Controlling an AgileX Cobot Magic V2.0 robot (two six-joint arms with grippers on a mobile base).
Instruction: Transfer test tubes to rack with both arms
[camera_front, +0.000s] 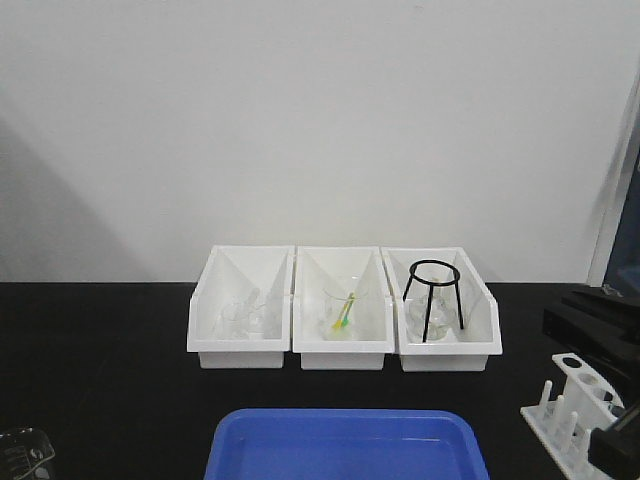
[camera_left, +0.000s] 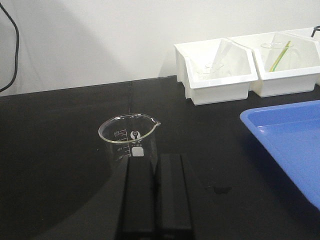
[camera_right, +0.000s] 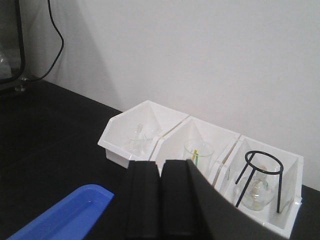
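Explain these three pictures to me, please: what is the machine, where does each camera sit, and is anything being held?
This is a two-armed robot at a black table. One picture looks at the table from the front; the other two come from cameras on the wrists. In each wrist view the black bars at the bottom are the fingers of the left gripper and the right gripper, closed together and holding nothing. On the table are three white bins with glassware, a blue tray, a glass beaker by the left gripper, and a white rack at the right. I cannot make out any test tubes for certain.
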